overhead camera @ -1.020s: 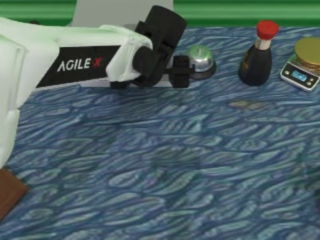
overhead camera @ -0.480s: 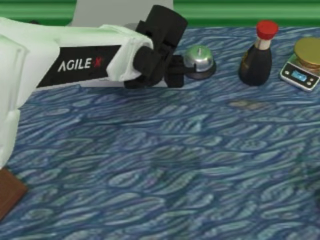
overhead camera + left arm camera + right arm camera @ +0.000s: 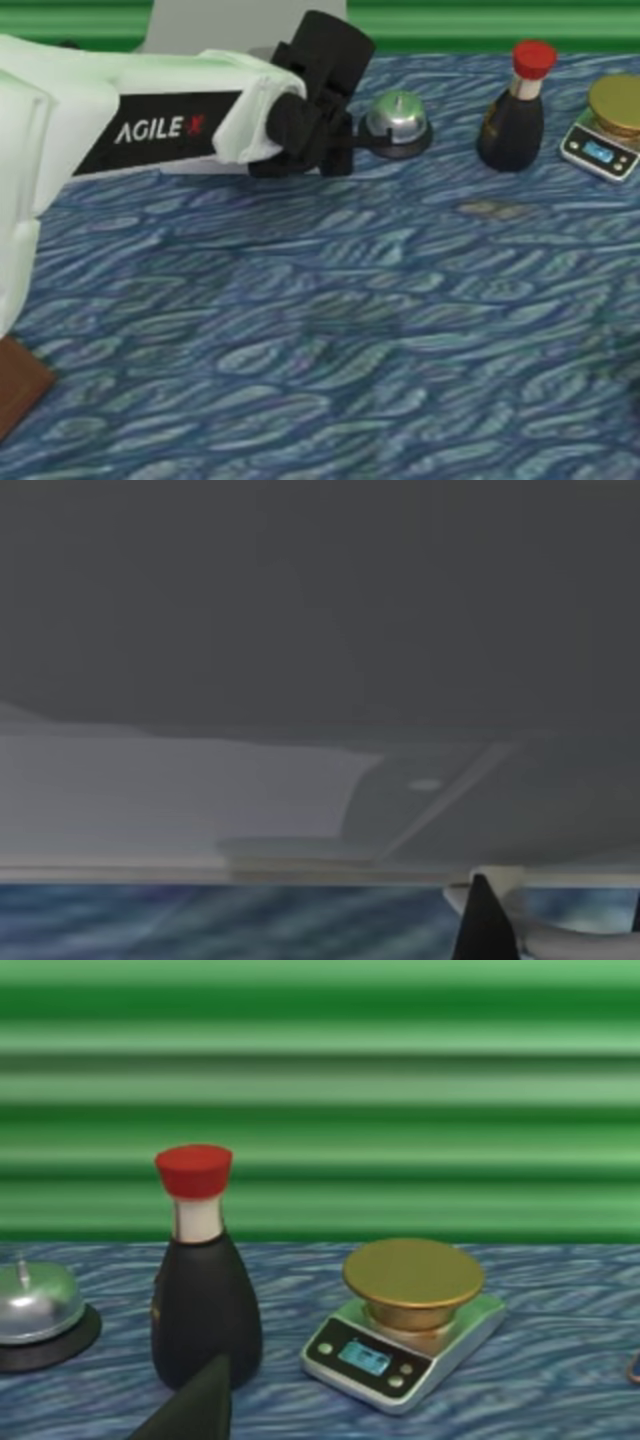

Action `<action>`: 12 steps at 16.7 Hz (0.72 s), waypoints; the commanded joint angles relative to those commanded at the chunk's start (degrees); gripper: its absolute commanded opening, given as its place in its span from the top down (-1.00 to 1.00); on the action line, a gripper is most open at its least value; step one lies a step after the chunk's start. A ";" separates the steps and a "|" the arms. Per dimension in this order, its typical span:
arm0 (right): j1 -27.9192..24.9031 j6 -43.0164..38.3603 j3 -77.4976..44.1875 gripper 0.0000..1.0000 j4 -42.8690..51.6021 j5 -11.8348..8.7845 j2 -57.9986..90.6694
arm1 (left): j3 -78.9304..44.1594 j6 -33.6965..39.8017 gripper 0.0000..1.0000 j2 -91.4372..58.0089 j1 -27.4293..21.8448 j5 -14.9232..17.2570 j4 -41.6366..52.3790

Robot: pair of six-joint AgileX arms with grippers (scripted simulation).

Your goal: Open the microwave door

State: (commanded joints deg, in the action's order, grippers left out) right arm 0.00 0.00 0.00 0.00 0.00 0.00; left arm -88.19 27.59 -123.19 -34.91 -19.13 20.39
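Note:
The light-grey microwave (image 3: 240,25) stands at the table's back edge, left of centre, mostly hidden under my left arm. My left gripper (image 3: 338,140) is at its front right corner, just left of the bell. In the left wrist view the microwave door (image 3: 300,630) fills the picture as a flat grey panel. Its pale bar handle (image 3: 497,878) lies between the dark fingers, and my left gripper (image 3: 560,930) is shut on it. My right gripper (image 3: 195,1415) is outside the top view, parked and facing the bottle and scale.
A silver call bell (image 3: 397,118) sits right beside the left gripper. A dark soy bottle with a red cap (image 3: 515,110) and a small digital scale (image 3: 603,130) stand at the back right. A brown block (image 3: 15,385) lies at the front left edge.
My left gripper has stayed in place while its fingers closed in over the last second. The bell, bottle and scale have not moved.

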 joint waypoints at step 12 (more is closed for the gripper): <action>0.00 0.00 0.00 -1.00 0.00 0.00 0.00 | 4.60 1.46 1.00 3.29 0.15 -2.07 -2.58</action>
State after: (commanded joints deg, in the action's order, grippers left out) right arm 0.00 0.00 0.00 0.00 0.00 0.00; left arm -83.59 29.05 -119.89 -34.76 -21.20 17.82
